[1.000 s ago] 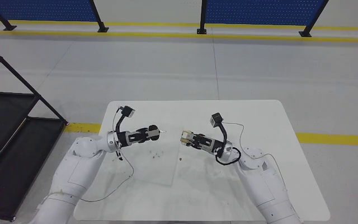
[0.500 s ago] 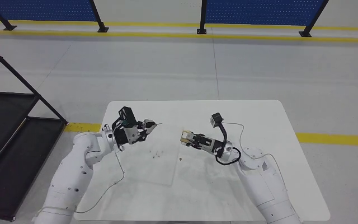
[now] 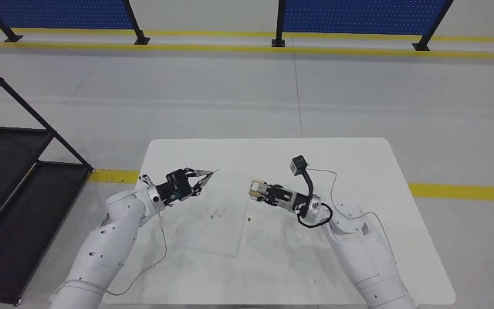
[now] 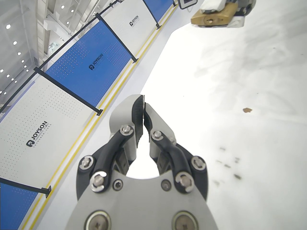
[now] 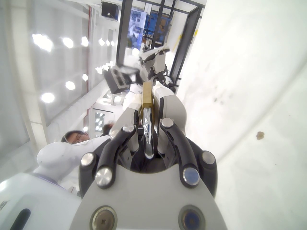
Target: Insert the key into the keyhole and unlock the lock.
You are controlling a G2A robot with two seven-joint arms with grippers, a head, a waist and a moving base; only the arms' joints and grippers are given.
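Note:
A brass padlock [image 3: 255, 190] is held above the middle of the white table [image 3: 363, 232] with my right gripper [image 3: 253, 190] shut on it. In the right wrist view the padlock [image 5: 146, 94] sits between the pale fingers, its steel shackle [image 5: 147, 130] pointing back toward the wrist. From the left wrist view its keyhole face [image 4: 211, 20] is turned toward my left gripper [image 4: 144, 101]. That left gripper [image 3: 205, 177] is left of the lock, a short gap away, shut on a thin key [image 3: 214, 171] that pokes out toward the lock. The key [image 4: 143, 96] shows edge-on at the fingertips.
A small brown crumb [image 4: 247, 110] and several dark specks [image 3: 217, 210] lie on the table under the grippers. A black metal rack [image 3: 31, 178] stands off the table's left side. Blue barrier panels [image 3: 62, 14] line the far floor.
My left arm has rolled its wrist and pulled its forearm in, so the key tip now sits a little lower and farther from the lock. The right arm and padlock have stayed still.

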